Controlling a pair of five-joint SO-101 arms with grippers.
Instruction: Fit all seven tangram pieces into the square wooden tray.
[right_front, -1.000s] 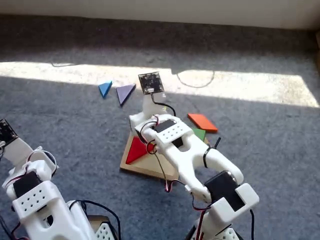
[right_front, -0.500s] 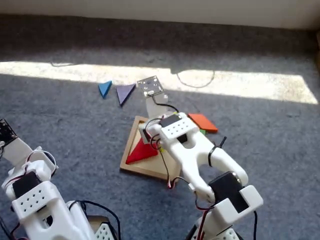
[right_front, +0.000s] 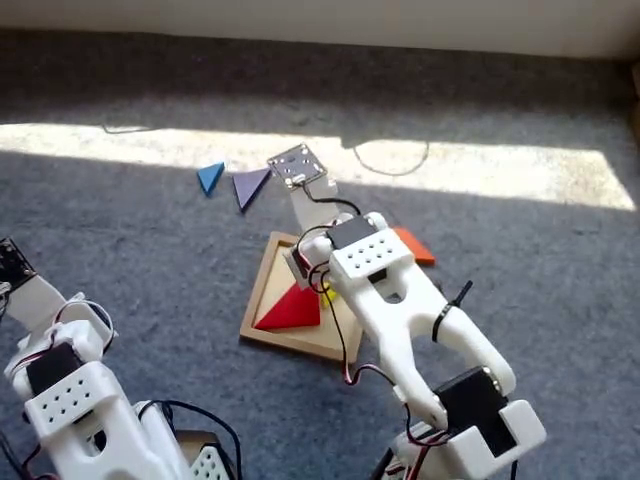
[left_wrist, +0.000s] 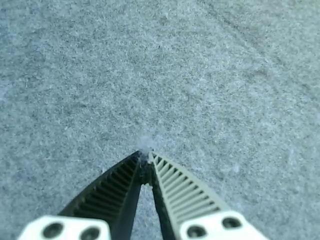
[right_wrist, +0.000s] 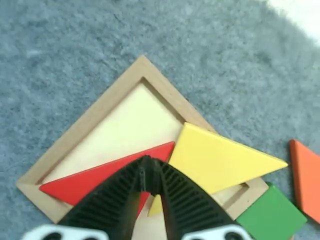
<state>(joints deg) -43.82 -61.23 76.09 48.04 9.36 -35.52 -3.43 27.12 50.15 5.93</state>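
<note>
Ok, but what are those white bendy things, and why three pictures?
Those are two robot arms, the left arm and the right arm. One picture comes from a camera up high, looking down on both. The other two come from small cameras on each arm's wrist, so you see its pincers, called a gripper, up close. The left gripper is shut and empty over grey carpet. The right gripper is shut and empty too, above a square wooden tray. In the tray lie a red triangle and a yellow triangle whose tip pokes over the rim. Beside the tray sit a green square and an orange piece. Farther off lie a blue triangle and a purple triangle.
</note>
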